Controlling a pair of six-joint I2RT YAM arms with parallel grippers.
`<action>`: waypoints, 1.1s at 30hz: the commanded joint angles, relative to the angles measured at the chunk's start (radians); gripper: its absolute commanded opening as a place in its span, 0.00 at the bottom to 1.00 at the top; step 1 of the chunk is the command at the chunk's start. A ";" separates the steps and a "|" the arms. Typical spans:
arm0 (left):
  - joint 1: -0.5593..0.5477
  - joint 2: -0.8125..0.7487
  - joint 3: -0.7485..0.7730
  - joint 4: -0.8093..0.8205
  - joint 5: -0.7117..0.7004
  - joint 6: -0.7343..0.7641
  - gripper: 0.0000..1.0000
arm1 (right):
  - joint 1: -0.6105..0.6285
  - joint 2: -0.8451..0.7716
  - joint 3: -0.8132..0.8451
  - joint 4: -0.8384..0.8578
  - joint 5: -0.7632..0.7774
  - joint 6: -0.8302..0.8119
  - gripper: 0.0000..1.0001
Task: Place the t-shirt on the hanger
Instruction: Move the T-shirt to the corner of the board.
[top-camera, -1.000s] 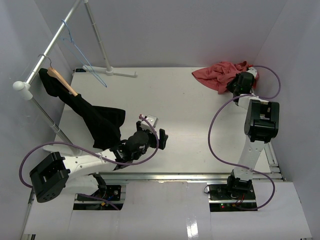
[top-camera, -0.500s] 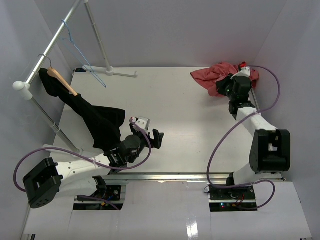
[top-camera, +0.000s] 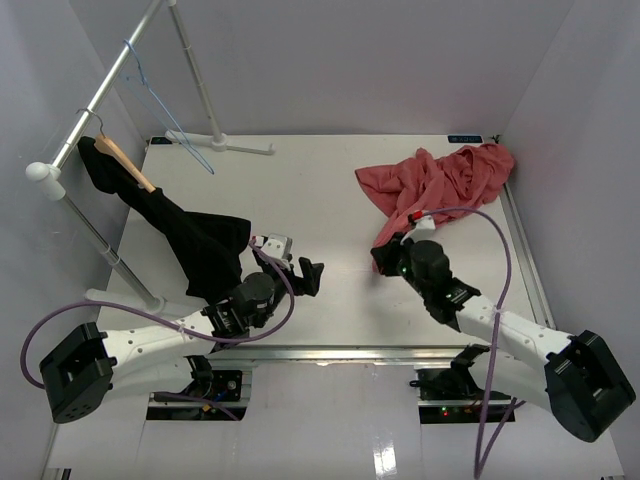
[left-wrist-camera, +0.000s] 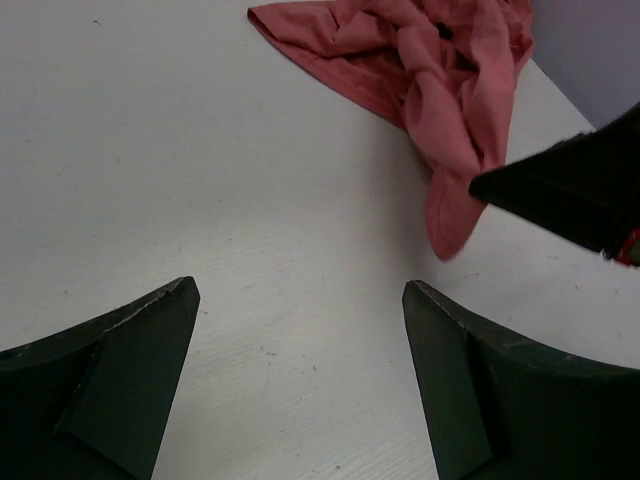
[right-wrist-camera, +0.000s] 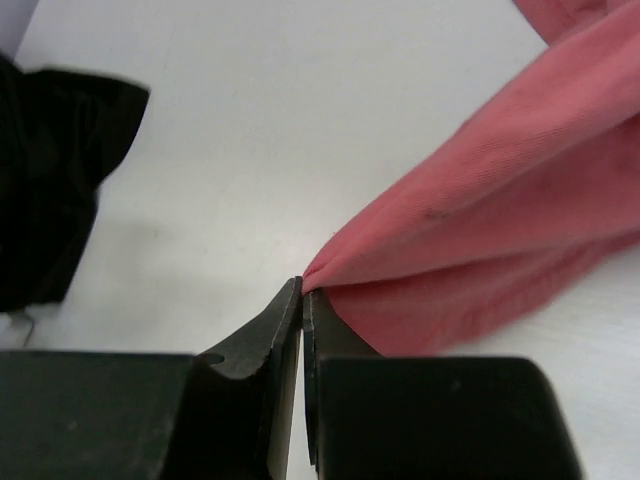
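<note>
Right jaws: pressed together on a fold of the t-shirt; from above, my own wrist hides the pinch.
Left jaws: wide apart, holding nothing, well above the surface.
Cloth: the t-shirt lies crumpled, trailing from the far right corner toward the middle.
Rail: the hanger hangs far left, its wire faint.
Cut off: black garment, at the right wrist view's left edge.

Pale grey walls enclose a white table (clothes rail stands left).
</note>
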 joint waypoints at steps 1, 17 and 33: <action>-0.003 -0.058 -0.026 0.026 -0.045 -0.012 0.93 | 0.213 -0.020 0.060 -0.052 0.187 0.035 0.08; -0.003 -0.061 -0.032 0.018 -0.133 -0.016 0.93 | 0.551 0.035 0.158 -0.300 0.623 0.049 0.55; -0.003 -0.028 -0.017 0.021 -0.066 -0.007 0.94 | -0.113 0.028 0.357 -0.274 0.166 -0.108 0.85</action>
